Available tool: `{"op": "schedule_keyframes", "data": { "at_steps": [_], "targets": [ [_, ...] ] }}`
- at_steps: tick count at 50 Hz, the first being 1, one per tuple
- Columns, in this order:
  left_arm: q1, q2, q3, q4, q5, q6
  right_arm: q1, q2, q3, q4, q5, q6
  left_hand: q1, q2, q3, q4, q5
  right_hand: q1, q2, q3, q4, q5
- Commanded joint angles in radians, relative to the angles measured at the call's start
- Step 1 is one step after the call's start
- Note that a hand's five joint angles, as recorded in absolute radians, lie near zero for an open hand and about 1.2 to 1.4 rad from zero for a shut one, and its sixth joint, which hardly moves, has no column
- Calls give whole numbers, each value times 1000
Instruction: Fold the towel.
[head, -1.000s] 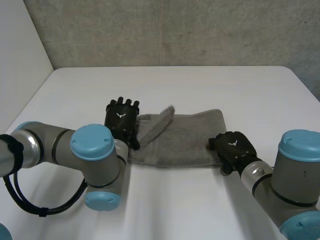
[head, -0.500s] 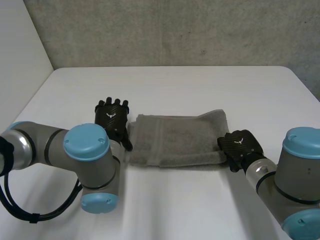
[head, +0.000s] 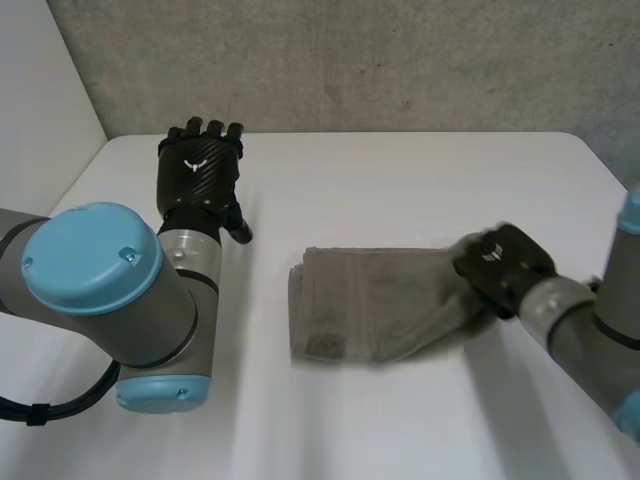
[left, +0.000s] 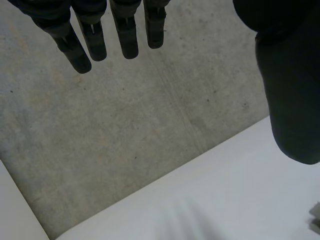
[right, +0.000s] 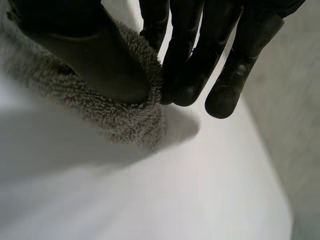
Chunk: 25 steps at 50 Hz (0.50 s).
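Pinching right edge of towel (head: 370, 310), right robot hand (head: 505, 266), left robot hand (head: 198, 175) released, well apart.

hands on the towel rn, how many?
1. The right hand pinches the towel at the edge on the robot's right. The left hand is open and apart from the cloth, off to its left.

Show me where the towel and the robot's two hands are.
towel (head: 380, 318), head view, on the middle of the grey cloth.
left hand (head: 198, 178), head view, on its black back.
right hand (head: 503, 268), head view, on its back, at the towel's end.
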Motion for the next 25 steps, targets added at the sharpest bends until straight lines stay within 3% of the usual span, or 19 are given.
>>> {"op": "schedule_keyframes", "data": {
  "at_steps": [1,9,10,11,13,16,20,25],
  "targets": [
    [6,2,4,0,2,-5,288,129,-210,-14,-5,-7,-51,-55,-44,-58,-201,116,95,65,59,63],
    [22,2,7,2,2,-55,510,282,-318,-13,-58,5,-51,-55,-44,-58,-201,88,67,37,31,35],
    [31,2,5,2,0,-66,517,286,-322,-17,-58,17,-48,-52,-41,-55,-198,-223,-244,-274,-281,-277],
    [31,2,5,2,0,-66,517,286,-323,-17,-58,17,-48,-52,-41,-55,-198,-226,-248,-277,-284,-280],
    [38,4,5,0,2,-83,501,273,-313,-42,-37,90,-48,-52,-41,-55,-198,-928,-949,-979,-985,-981],
    [37,4,5,0,2,-86,488,257,-306,-56,-11,158,-48,-52,-41,-55,-198,-1022,-1043,-1073,-1079,-1075],
    [32,4,4,0,3,-86,370,135,-255,-56,47,389,-45,-49,-38,-52,-195,-1105,-1127,-1156,-1163,-1159],
    [20,2,0,-2,14,-86,282,84,-188,-56,26,575,-45,-49,-38,-52,-195,-1105,-1127,-1156,-1163,-1159]
  ]
}}
